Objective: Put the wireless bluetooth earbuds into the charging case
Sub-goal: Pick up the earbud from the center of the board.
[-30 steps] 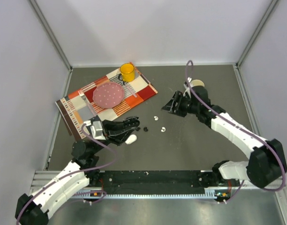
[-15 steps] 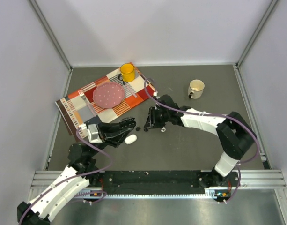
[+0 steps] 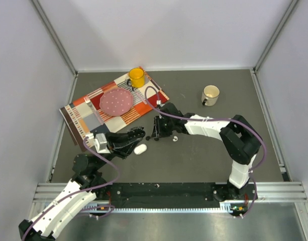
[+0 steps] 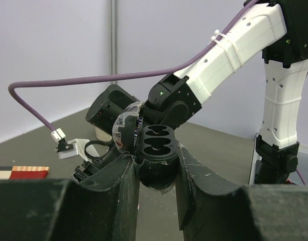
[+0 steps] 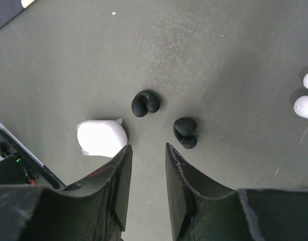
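Note:
My left gripper (image 3: 137, 132) is shut on the open black charging case (image 4: 156, 145). Both of its sockets show empty, and its lid (image 4: 124, 131) stands open to the left. My right gripper (image 5: 146, 148) is open and empty. It hovers low just short of two black earbuds (image 5: 145, 103) (image 5: 185, 132) lying on the table. One white earbud lies at the right edge of the right wrist view. In the top view one black bud (image 3: 148, 137) and one white bud (image 3: 175, 137) show beside the right gripper (image 3: 156, 132). A closed white case (image 3: 140, 148) lies beside the left gripper.
A checked placemat (image 3: 143, 100) with a pink plate (image 3: 116, 101), a fork and a yellow mug (image 3: 136, 77) lies at the back left. A cream mug (image 3: 210, 94) stands at the back right. The white case (image 5: 101, 138) lies just left of my right fingers.
My right arm has swung left from near the cream mug and now hovers over the black earbuds. My left gripper has shifted only slightly, with the black case still in it.

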`<act>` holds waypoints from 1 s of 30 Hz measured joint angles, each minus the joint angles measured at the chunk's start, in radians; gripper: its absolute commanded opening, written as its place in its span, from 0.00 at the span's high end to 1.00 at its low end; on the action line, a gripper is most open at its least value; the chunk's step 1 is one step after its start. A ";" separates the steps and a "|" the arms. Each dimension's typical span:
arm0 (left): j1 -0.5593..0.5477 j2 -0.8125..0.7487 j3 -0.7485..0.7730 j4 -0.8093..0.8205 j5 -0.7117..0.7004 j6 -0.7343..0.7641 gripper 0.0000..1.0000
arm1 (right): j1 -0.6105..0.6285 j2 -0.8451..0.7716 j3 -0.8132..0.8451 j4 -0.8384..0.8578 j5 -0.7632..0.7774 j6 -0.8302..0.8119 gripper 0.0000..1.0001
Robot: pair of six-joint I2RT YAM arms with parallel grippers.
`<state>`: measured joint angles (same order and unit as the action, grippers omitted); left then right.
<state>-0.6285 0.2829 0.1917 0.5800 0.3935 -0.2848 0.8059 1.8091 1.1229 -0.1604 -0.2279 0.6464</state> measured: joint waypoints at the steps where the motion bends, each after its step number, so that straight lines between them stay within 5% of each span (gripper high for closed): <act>1: 0.000 0.000 0.001 -0.007 -0.002 0.000 1.00 | 0.000 0.007 0.006 -0.005 0.003 -0.002 0.68; 30: 0.000 -0.008 0.001 -0.027 -0.021 -0.001 1.00 | 0.005 0.055 0.037 -0.045 0.066 -0.074 0.69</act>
<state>-0.6285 0.2749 0.1925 0.5526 0.3721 -0.2855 0.8108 1.8645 1.1595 -0.2050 -0.1619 0.5724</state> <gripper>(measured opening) 0.342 0.313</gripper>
